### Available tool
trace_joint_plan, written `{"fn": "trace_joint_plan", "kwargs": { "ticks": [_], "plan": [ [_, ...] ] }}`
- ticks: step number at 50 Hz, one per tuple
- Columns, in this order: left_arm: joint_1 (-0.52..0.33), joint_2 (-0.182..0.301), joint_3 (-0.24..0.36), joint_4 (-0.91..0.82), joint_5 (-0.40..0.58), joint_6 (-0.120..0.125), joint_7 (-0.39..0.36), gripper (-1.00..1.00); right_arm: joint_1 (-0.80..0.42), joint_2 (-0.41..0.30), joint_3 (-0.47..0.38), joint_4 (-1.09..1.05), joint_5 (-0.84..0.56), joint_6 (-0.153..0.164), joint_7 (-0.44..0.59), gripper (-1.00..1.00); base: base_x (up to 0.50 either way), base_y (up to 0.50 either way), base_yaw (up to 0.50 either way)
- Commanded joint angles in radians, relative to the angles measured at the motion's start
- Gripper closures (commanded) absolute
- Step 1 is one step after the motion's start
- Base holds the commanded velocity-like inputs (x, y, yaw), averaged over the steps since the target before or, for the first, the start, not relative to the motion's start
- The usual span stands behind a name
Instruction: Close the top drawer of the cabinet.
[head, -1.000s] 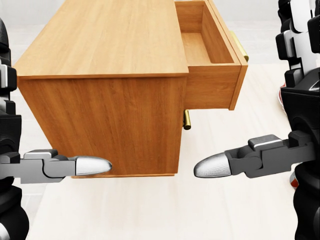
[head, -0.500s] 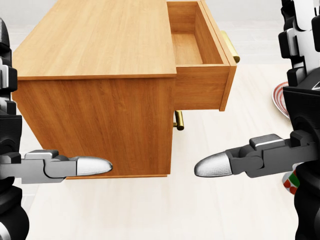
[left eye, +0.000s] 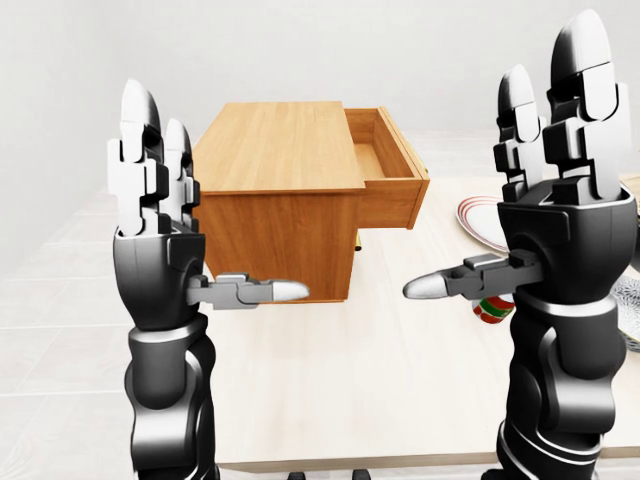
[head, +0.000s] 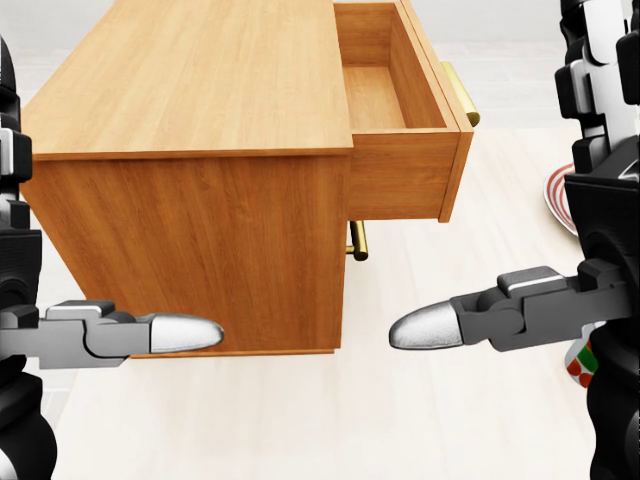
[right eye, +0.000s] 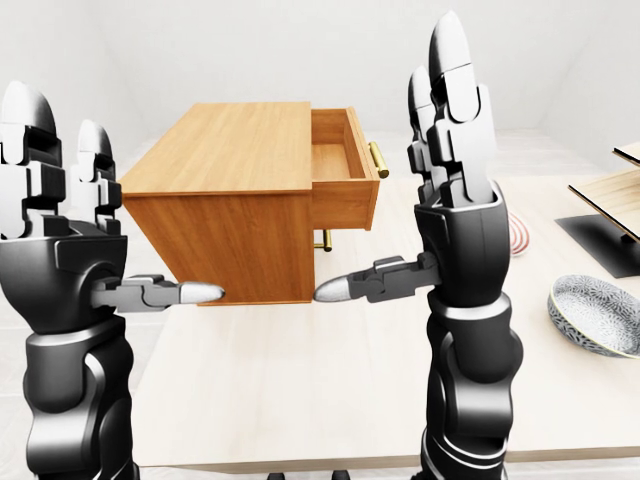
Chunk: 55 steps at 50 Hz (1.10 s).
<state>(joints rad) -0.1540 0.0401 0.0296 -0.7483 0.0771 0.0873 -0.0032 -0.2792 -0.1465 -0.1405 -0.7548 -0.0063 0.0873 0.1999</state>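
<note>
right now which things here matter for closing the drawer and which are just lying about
For the job:
- cabinet
- top drawer, pulled out
- drawer handle
- left hand and right hand, both open, empty

Lying about:
- striped plate
- patterned bowl
- red and green ball

Both forearms are glossy black, rounded and ribbed in stacked segments, each widening into a boxy black palm block. The left hand and right hand each carry three jointed fingers built of white and dark grey links with black gaps at the knuckles, ending in smooth, rounded black tips. The thumbs are dark grey, blocky links with a pale plate on top and a bullet-shaped silver tip.
</note>
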Motion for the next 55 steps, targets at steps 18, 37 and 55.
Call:
{"fn": "trace_joint_plan", "kwargs": {
  "ticks": [18, 37, 55],
  "plan": [
    [-0.019, 0.000, 0.014, -0.006, -0.012, 0.000, 0.007, -1.00, -0.006, 0.001, -0.004, 0.012, -0.005, 0.000, -0.005, -1.00, 0.00, 0.00, 0.00],
    [0.000, -0.003, -0.010, -0.008, 0.026, 0.000, -0.011, -1.00, -0.152, 0.018, -0.001, 0.494, 0.044, 0.000, -0.060, -1.00, 0.00, 0.00, 0.00],
    [0.011, -0.011, -0.021, -0.024, 0.045, 0.000, -0.023, -1.00, -0.241, -0.043, -0.018, 0.622, 0.134, 0.000, -0.107, -1.00, 0.00, 0.00, 0.00]
  ]
}}
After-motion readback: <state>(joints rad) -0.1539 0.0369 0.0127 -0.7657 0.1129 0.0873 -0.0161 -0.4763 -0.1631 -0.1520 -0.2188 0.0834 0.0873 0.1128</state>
